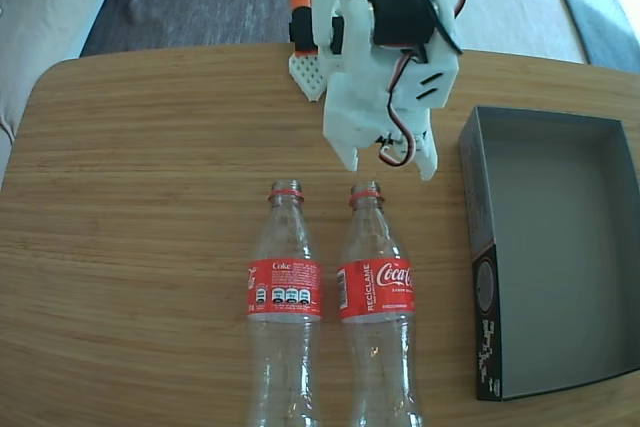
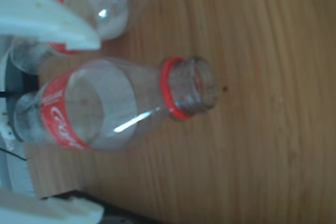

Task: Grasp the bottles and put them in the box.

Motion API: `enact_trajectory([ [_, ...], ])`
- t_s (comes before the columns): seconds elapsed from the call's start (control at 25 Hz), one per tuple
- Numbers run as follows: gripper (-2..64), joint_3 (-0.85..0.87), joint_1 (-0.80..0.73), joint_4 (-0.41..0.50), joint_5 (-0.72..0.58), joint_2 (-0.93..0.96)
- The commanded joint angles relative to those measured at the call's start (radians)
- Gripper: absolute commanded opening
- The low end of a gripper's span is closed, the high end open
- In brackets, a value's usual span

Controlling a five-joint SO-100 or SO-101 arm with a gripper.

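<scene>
Nothing boxed yet: white fingers (image 1: 392, 161) spread, empty, above the nearer clear red-labelled plastic bottle (image 1: 376, 287); second bottle (image 1: 285, 292) beside; dark grey cardboard box (image 1: 560, 247) empty.

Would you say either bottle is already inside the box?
No, both bottles lie side by side on the table, left of the empty box.

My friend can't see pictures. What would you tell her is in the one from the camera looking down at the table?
Two empty, capless Coke bottles lie side by side on a wooden table, necks pointing at a white robot gripper hovering just above them. A shallow dark grey box sits empty to their right.
</scene>
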Motion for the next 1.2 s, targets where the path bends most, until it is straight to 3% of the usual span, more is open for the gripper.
enact_trajectory([
  [0.0,36.8,-0.044,-0.011,-0.055,0.000,-0.005],
  [0.36,36.8,0.038,-0.011,-0.253,-0.014,0.006],
  [0.68,36.8,0.123,-0.011,-0.241,-0.018,0.009],
  [1.16,36.8,0.158,0.000,-0.238,-0.155,0.009],
])
